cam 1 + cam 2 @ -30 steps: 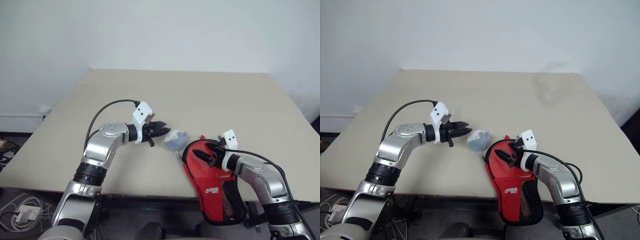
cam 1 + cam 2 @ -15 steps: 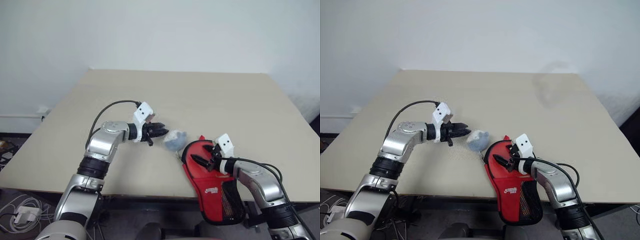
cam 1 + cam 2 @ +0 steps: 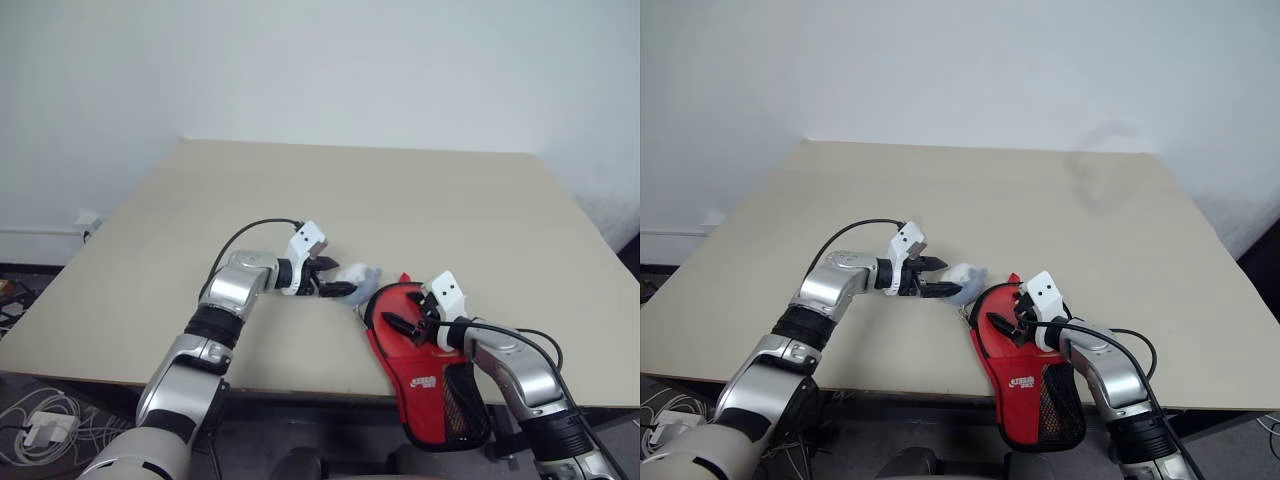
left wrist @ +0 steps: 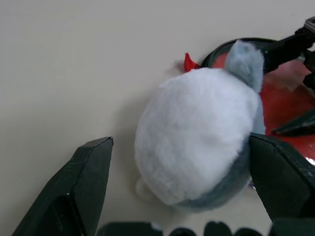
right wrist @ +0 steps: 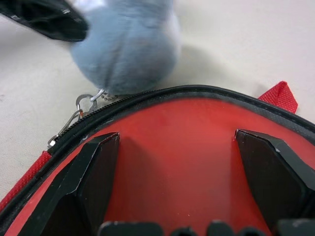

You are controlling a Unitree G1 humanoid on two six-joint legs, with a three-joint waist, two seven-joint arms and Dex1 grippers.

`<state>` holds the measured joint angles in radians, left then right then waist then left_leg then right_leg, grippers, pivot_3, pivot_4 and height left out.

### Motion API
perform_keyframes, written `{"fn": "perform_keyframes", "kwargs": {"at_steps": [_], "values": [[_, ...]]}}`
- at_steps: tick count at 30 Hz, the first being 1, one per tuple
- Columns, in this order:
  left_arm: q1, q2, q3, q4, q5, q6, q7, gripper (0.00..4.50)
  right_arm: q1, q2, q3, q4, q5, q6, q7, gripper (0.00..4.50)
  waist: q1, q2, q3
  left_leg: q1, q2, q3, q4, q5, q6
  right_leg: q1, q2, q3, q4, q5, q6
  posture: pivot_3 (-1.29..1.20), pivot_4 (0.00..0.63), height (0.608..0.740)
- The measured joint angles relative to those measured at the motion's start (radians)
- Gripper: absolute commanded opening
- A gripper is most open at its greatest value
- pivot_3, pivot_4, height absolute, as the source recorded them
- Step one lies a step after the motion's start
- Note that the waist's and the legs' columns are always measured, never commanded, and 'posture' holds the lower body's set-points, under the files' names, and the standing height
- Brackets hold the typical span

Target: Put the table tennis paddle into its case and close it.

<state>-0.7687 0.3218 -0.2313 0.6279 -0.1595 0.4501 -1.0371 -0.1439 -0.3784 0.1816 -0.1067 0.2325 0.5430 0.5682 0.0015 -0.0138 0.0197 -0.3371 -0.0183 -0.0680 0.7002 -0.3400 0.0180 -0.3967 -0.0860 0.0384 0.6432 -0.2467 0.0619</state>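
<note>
Paddle and case were already together as far as you could see — the red case (image 3: 425, 355) lay at the near edge of the worktop (image 3: 420, 200), its round head on the surface and its narrow end with the black mesh patch and white logo hanging over the edge. No separate table tennis paddle lay anywhere on the worktop, so it was most likely inside the case, though you could not see it directly. In the right wrist view the black zip trim ran around the red head and a metal zip pull (image 5: 83, 105) sat at the rim, near a red tab (image 5: 279, 94); whether the zip was fully shut you could not tell.

Your right end effector (image 3: 408, 318) rested on the case head with its fingers spread and nothing between them. Your left end effector (image 3: 336, 283) also stood wide apart, its fingers on either side of a small grey and white plush toy (image 4: 202, 142) lying just beside the case rim — flanking it, not clamped. What seemed left was checking or finishing the zip.
</note>
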Motion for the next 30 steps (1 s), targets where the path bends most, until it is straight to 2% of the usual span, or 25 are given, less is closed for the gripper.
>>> {"fn": "perform_keyframes", "kwargs": {"at_steps": [4,7,15,18,20,30], "values": [[-0.034,-0.051,-0.002,0.091,0.006,-0.006,-0.032,4.41,0.0,0.0,0.006,0.002,-0.013,0.0,-0.006,4.06,0.0,0.0,0.0,0.007,0.0,0.0,-0.002,0.0,0.001,0.006,0.0,0.0,-0.002,0.0,0.0,0.0,0.0,0.716],[-0.063,-0.066,-0.001,0.146,0.006,-0.002,-0.064,3.84,-0.001,0.001,0.009,0.001,-0.019,0.002,-0.009,4.06,-0.001,0.0,0.0,0.007,0.0,0.0,-0.002,0.0,0.001,0.007,0.0,0.0,-0.002,0.0,0.0,0.0,0.0,0.716],[-0.117,-0.052,0.001,0.225,0.017,-0.001,-0.184,1.17,0.005,0.001,0.012,-0.016,-0.027,0.021,-0.019,4.06,0.001,0.0,0.0,0.008,0.0,0.0,-0.002,-0.001,0.001,0.007,0.0,0.0,-0.002,0.0,0.001,0.0,0.0,0.716],[-0.141,-0.052,0.0,0.251,0.03,-0.003,-0.213,0.37,0.005,0.001,0.013,-0.017,-0.028,0.022,-0.022,4.06,0.001,0.0,0.0,0.008,0.0,0.0,-0.002,-0.001,0.001,0.007,0.0,0.0,-0.002,0.0,0.001,0.0,0.0,0.716],[-0.155,-0.056,0.0,0.276,0.041,-0.018,-0.214,0.13,0.005,0.002,0.014,-0.019,-0.028,0.026,-0.023,4.06,0.001,0.0,0.0,0.008,0.0,0.0,-0.002,-0.001,0.002,0.007,0.0,0.0,-0.002,-0.001,0.001,0.0,0.0,0.716],[-0.286,-0.126,0.032,0.52,0.109,-0.158,-0.065,0.12,0.036,-0.006,0.006,-0.066,-0.027,0.053,-0.022,4.06,0.001,-0.001,-0.001,0.008,0.0,-0.001,-0.002,-0.003,0.006,0.008,0.0,0.0,-0.002,-0.001,0.001,0.0,0.0,0.716]]}}
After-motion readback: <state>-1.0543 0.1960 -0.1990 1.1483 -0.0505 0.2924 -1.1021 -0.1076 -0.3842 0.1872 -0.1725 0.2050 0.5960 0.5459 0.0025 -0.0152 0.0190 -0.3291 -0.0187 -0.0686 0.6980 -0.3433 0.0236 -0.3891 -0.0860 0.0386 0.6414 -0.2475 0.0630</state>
